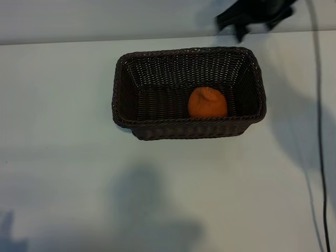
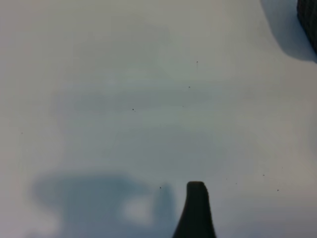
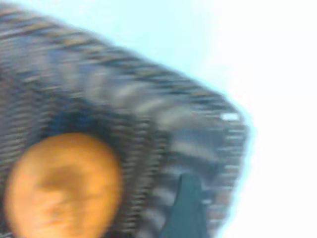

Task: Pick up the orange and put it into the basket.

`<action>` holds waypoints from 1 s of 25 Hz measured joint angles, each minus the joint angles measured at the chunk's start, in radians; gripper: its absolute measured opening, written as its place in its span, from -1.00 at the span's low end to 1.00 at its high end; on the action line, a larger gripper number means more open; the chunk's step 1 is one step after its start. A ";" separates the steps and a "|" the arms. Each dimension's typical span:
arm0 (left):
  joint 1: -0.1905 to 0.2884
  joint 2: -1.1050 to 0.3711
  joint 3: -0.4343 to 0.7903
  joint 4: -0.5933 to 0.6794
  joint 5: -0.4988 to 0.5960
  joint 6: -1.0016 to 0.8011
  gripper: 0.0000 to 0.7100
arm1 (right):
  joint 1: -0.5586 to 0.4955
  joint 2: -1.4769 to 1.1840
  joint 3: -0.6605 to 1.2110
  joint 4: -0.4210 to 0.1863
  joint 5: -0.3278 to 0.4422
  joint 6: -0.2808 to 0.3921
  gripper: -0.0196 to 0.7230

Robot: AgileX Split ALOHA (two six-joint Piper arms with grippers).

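Wicker basket (image 1: 131, 79), dark brown, rectangular with rounded corners, flared sides and braided rim, sits on a plain white table (image 1: 58, 157); the orange (image 1: 207, 103) lies inside it on the woven floor, right of centre and against the near long wall, puckered dimple facing up; nothing else in the basket.

Right gripper (image 1: 252, 18) shows as a dark shape at the top edge of the exterior view, just beyond the basket's far right corner, above the table and apart from the fruit; holds nothing; its fingers stand apart. Right wrist view is smeared; it shows the orange (image 3: 62, 186), the basket weave (image 3: 148, 104) around it and one dark fingertip (image 3: 185, 208) over the rim area.

Left gripper is outside the exterior view; its wrist view shows one dark rounded fingertip (image 2: 195, 210) over bare table (image 2: 124, 99), and a sliver of the basket (image 2: 309, 22) at the corner; fingers apart, empty.

Black cable (image 1: 318, 126) runs down the table's right side, clear of the basket; soft shadows on the near tabletop.
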 joint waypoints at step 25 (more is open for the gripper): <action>0.000 -0.001 0.000 0.000 0.000 0.000 0.67 | -0.437 -0.158 0.040 0.109 0.008 -0.020 0.66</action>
